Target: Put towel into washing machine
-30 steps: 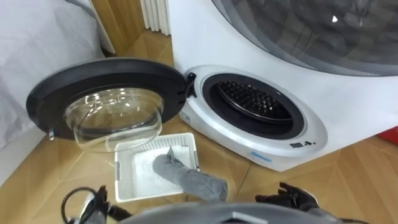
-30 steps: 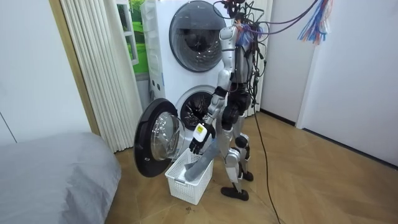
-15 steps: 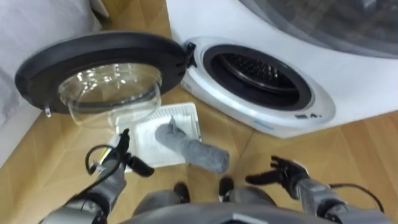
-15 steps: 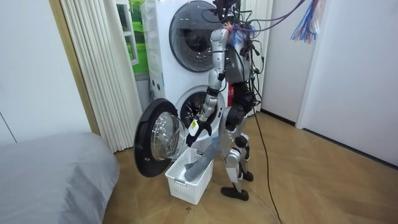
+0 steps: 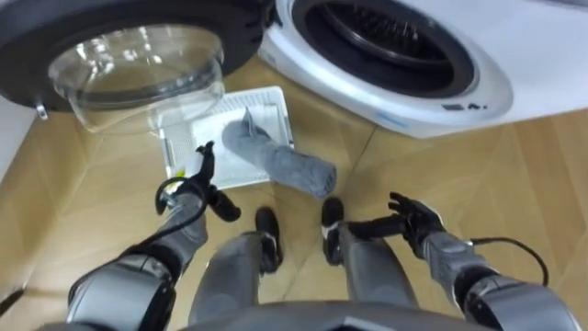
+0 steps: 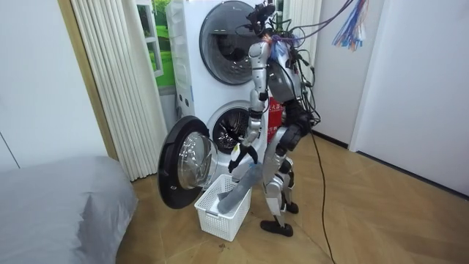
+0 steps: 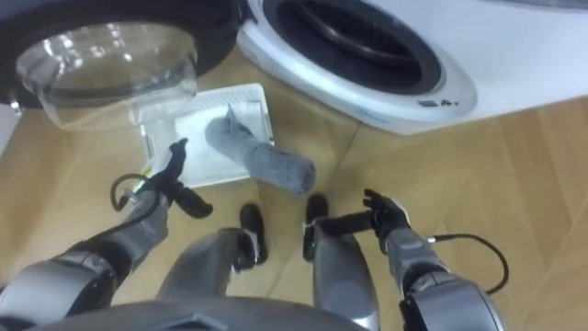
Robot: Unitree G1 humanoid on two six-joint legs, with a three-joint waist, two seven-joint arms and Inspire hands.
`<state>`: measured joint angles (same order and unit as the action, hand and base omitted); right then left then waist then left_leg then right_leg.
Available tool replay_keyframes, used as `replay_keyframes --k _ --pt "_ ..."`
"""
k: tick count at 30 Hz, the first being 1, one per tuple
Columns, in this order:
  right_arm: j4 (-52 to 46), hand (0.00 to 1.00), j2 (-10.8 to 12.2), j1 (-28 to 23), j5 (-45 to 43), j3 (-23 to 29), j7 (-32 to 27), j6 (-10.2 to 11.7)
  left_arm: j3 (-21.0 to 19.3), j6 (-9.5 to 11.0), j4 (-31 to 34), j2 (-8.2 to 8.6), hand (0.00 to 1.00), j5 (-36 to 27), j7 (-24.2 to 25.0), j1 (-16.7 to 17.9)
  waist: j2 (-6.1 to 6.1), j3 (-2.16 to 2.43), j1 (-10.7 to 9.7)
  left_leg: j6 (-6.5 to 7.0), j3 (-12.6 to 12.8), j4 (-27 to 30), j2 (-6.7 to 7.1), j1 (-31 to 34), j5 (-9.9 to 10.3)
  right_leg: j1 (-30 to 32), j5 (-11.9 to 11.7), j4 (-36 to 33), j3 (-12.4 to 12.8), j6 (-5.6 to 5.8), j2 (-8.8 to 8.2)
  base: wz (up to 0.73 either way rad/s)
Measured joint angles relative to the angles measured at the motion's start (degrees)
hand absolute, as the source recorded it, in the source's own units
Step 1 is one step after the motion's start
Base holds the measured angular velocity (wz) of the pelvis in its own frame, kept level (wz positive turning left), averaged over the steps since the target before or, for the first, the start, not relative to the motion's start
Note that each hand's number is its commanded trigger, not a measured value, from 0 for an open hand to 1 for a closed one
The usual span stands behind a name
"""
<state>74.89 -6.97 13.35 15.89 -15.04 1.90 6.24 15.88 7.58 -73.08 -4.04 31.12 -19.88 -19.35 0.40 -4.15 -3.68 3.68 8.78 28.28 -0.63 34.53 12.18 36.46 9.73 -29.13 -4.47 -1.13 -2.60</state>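
A grey rolled towel (image 5: 278,162) lies slantwise in a white plastic basket (image 5: 195,145) on the wooden floor, one end sticking out over the basket's near right rim. The washing machine's drum opening (image 5: 386,41) gapes just beyond, and its round glass door (image 5: 138,64) is swung open to the left, above the basket. My left hand (image 5: 203,180) hovers open at the basket's near edge, a short way left of the towel. Lower right, my right hand (image 5: 410,220) is open with fingers spread, well clear of the towel. In the room view I stand bent forward over the basket (image 6: 220,213).
A second machine (image 6: 227,33) is stacked on top of the washer. A grey bed (image 6: 58,205) fills the room view's left, with long white curtains (image 6: 117,81) behind the door. Bare wooden floor (image 5: 514,175) stretches to my right.
The camera has tipped downward as I bend forward. Both arms have come further into view, the left hand reaching toward the basket's near edge. The towel and basket have not moved.
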Motion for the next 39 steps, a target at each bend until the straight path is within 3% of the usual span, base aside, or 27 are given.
replay_keyframes --k 7,12,17,22,28,34,39 --pt "-5.95 0.00 0.03 -0.03 6.60 -2.62 -0.18 0.84 2.35 0.08 0.47 0.41 0.00 5.91 -3.19 -3.41 -0.18 -0.48 -1.17 0.03 2.16 11.21 -1.75 10.22 3.25 11.80 2.30 -11.25 2.77 -1.04 0.10 -0.17" --pt "-7.87 0.00 0.27 1.00 10.31 -5.28 0.07 1.94 2.99 -0.13 -0.07 0.19 0.00 7.27 -5.19 -6.39 -0.18 -0.53 -2.86 -0.40 1.72 17.77 -3.71 17.04 4.89 17.69 2.50 -15.50 2.56 -1.62 1.41 -0.09" --pt "-10.81 0.00 0.33 1.57 11.95 -6.74 0.82 2.53 6.13 -1.15 -0.01 -0.13 0.00 7.24 -7.34 -8.14 0.06 -0.70 -4.51 -0.06 1.88 23.26 -5.72 22.81 6.59 23.00 2.73 -19.34 2.58 -1.91 2.28 -0.12" --pt "-13.45 0.00 0.20 1.55 14.34 -7.70 2.05 3.00 8.48 -1.31 -0.03 -1.39 0.00 7.28 -8.32 -9.92 0.32 -0.75 -5.81 0.46 1.96 27.88 -6.59 26.79 8.06 26.98 3.58 -23.40 2.74 -1.96 2.60 -0.07" --pt "-15.34 0.00 -0.07 1.57 16.12 -8.48 1.86 4.08 10.42 -1.31 0.12 -2.84 0.00 7.31 -9.74 -10.43 0.42 -0.71 -7.06 0.52 2.04 31.74 -6.21 29.41 9.78 30.28 5.97 -28.65 2.95 -1.92 1.72 0.06" --pt "-16.42 0.00 -0.16 1.56 19.80 -9.60 1.70 5.06 13.54 -1.31 0.53 -2.98 0.00 8.45 -12.00 -10.46 0.37 -0.68 -7.57 0.26 1.96 35.26 -6.32 31.67 11.40 32.85 7.54 -32.28 3.05 -2.27 1.91 0.00" --pt "-17.34 0.00 -0.03 1.56 20.71 -10.76 2.31 5.74 13.66 -1.10 0.42 -2.06 0.00 9.08 -12.55 -10.44 0.32 -0.66 -8.77 -0.08 1.44 38.69 -6.94 33.10 13.16 34.22 8.92 -35.26 3.05 -2.36 2.71 -0.04"
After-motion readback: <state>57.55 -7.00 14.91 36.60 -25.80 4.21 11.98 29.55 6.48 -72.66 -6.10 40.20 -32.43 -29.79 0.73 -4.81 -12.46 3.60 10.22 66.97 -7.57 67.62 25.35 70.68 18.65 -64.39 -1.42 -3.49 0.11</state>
